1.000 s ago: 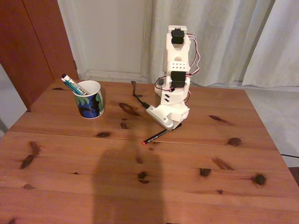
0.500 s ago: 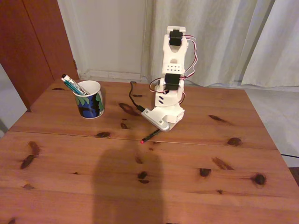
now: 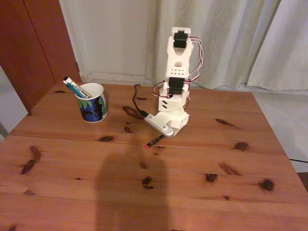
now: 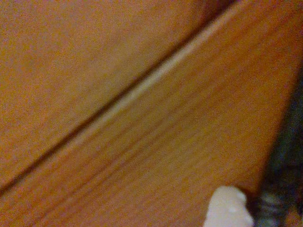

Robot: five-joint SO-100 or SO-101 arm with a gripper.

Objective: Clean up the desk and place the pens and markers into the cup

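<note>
One white robot arm [image 3: 174, 77] stands on the desk [image 3: 144, 192], a big brown wood table with dark knots and one long seam across it. In the fixed view the arm is bent down low, and its gripper [image 3: 166, 133] is right down at the wood, to the right of the cup. The gripper's tips sit over the back end of the black pen, but they are hidden under the white body, so I cannot tell if they are spread apart, pressed together or pinching the pen.

There is one cup [image 3: 92, 102]. It is white inside with blue, green and black leaves on its side. It stands upright near the far left part of the desk. Two sticks lean in it, with their tops poking out over its left rim: one teal pen [image 3: 73, 88] and one white marker [image 3: 77, 86] with a black end. They lie side by side and touch.

One thin black pen [image 3: 155, 141] with a red tip lies flat on the wood, well to the right of the cup and a bit nearer the camera, just beside the seam. Its red tip points toward the near left.

In the wrist view the wood is very close and blurry, with the seam [image 4: 142, 87] running slantwise. One white fingertip [image 4: 227, 208] shows at the bottom, with something dark just beside it at the right edge.

One thin black cable [image 3: 139, 100] lies on the desk between the cup and the arm.
</note>
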